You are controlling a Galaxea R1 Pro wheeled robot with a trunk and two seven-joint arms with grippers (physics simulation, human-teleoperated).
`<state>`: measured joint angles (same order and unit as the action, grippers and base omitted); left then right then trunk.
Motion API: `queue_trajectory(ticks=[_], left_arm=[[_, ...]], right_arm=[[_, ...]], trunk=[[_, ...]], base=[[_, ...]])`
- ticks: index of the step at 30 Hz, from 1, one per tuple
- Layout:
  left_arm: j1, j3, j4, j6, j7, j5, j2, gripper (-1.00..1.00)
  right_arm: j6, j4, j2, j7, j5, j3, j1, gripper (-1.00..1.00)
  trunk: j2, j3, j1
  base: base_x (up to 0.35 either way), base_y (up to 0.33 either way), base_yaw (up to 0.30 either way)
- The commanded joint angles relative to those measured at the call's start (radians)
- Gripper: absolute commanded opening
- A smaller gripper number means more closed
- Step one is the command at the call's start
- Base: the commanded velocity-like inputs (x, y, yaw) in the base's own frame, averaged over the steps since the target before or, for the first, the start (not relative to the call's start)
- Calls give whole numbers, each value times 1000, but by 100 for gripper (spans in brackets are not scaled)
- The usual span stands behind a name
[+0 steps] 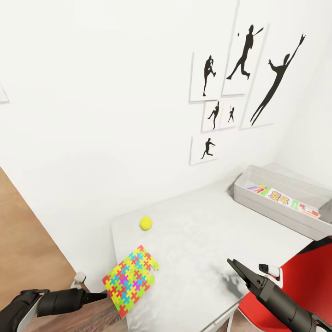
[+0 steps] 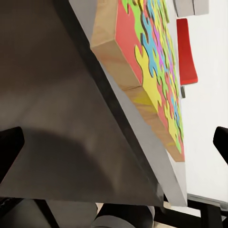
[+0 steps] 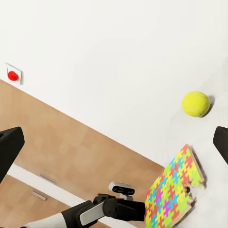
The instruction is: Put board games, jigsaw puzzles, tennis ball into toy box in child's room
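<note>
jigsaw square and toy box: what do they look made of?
Jigsaw puzzle: looks like a wooden board. The left wrist view shows tan, grained side faces under a matte printed top of interlocking pieces. It could also be thick card.
Toy box: probably plastic, with smooth, uniform light-grey walls, sloping sides and a rolled rim; it has little gloss.

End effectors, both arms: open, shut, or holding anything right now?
Left end effector: open, empty, fingertips at the edge of the jigsaw puzzle overhanging the table.
Right end effector: open, empty, above the table.
</note>
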<state>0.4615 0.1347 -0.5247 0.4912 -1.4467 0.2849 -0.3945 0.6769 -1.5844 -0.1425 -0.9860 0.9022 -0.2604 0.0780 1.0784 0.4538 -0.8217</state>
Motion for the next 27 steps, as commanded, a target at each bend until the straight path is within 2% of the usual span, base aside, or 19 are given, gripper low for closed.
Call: queue_trajectory(ticks=[1,7,27], left_arm=[[1,7,0,11,-1,7,-1,100],[1,8,0,9,-1,8,3,100],[1,8,0,9,-1,9,3,100]], right_arm=[[7,-1,0,1,6,0,0,100],[6,-1,0,1,6,0,0,100],[6,-1,1,1,6,1,0,100]], trunk=[[1,1,0],[1,1,0],[1,1,0]], base=[[67,0,0],[110,0,0],[23,-14,0]])
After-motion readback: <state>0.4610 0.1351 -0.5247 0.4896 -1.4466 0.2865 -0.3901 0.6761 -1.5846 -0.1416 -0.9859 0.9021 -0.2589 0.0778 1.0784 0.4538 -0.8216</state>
